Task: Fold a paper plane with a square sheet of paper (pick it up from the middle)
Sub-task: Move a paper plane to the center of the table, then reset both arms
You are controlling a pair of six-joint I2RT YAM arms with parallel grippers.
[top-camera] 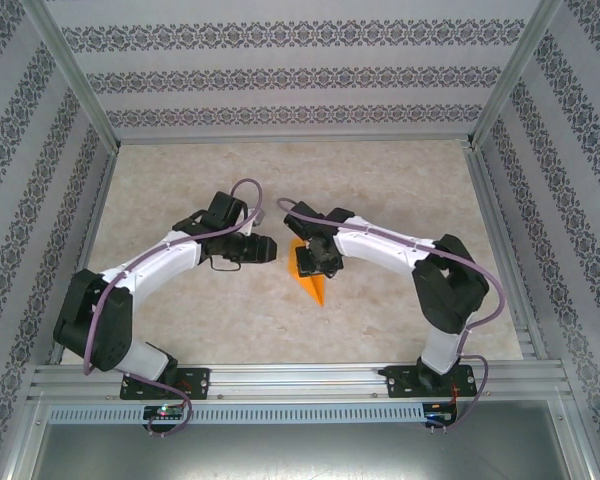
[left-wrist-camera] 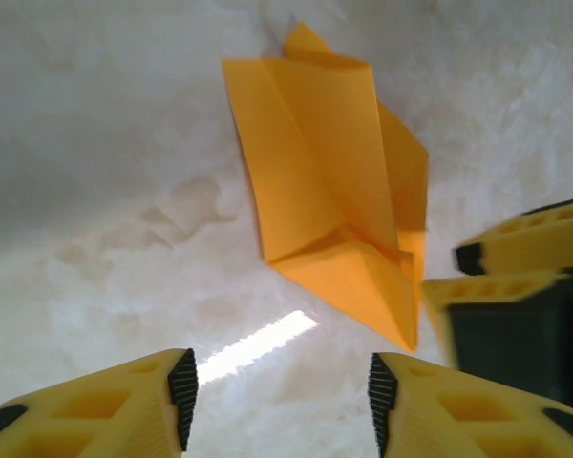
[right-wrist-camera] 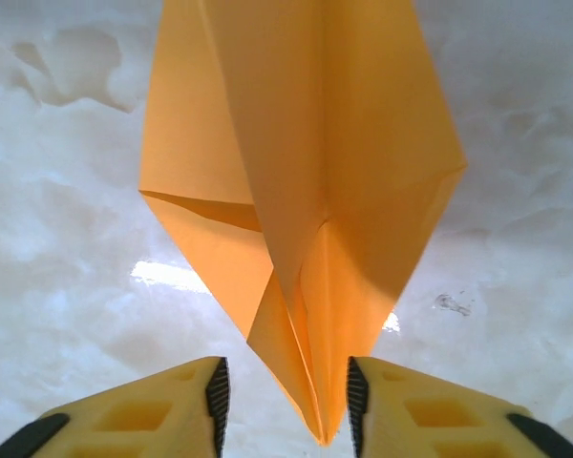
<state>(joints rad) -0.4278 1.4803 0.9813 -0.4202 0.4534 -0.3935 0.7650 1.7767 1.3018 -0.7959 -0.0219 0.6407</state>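
**Folded plane mid-table, both grippers open**

Pale marbled table (top-camera: 180, 330). The orange paper plane (top-camera: 311, 278) lies near its centre, between the two grippers. Left gripper (left-wrist-camera: 279, 389): jaws wide apart, empty. Right gripper (right-wrist-camera: 284, 396): jaws part open above the plane, probably not pinching it.

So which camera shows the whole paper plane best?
Left wrist: the paper plane lies almost whole in view. Right wrist crops its wide end, tip in view. Top external shows it small, partly under the right gripper.
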